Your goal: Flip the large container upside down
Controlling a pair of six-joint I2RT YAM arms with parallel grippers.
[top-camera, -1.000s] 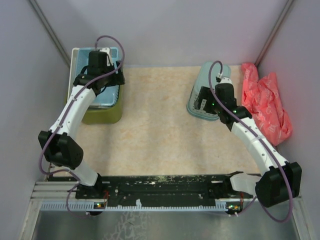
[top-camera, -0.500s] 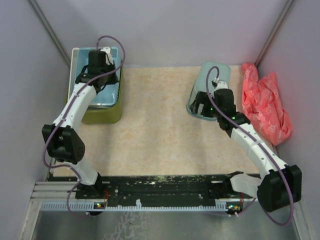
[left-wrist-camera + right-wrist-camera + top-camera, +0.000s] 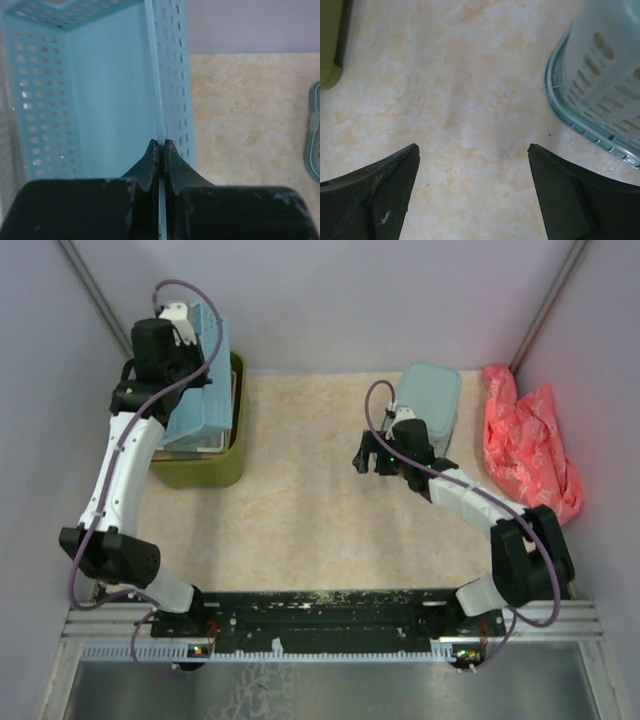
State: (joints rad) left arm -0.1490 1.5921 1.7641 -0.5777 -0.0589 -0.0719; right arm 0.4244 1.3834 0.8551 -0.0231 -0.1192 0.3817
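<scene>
Plainly, the overhead view gives us the whole layout. An olive-green tub stands open side up on the tabletop [image 3: 310,520], beneath the raised left wrist. The large container, a pale blue perforated basket [image 3: 200,380], hangs tilted above the tub's opening. Its lower end is down at the tub's rim, and we cannot tell from here whether the two touch. To the right of the tub, across a bare stretch of tabletop, a teal slotted basket [image 3: 432,400] lies bottom up. Beyond that, farthest from the container, is a crumpled red bag [image 3: 528,440].

What the overhead view hides, the left wrist view shows. The left pincer [image 3: 161,145] is clenched on the thin side wall of the pale blue basket, one finger on each face of the wall. The container itself fills much of that view.

The right wrist view adds the other side. The right pincer [image 3: 472,146] is released, its fingers spread wide with only tabletop between them. One olive corner of the tub shows at the upper left edge of this view, well apart from the fingers. The teal basket's rim lies just beside the right finger, on the side away from the container.

So the container is gripped by the left pincer, and well to the left of the right pincer.
</scene>
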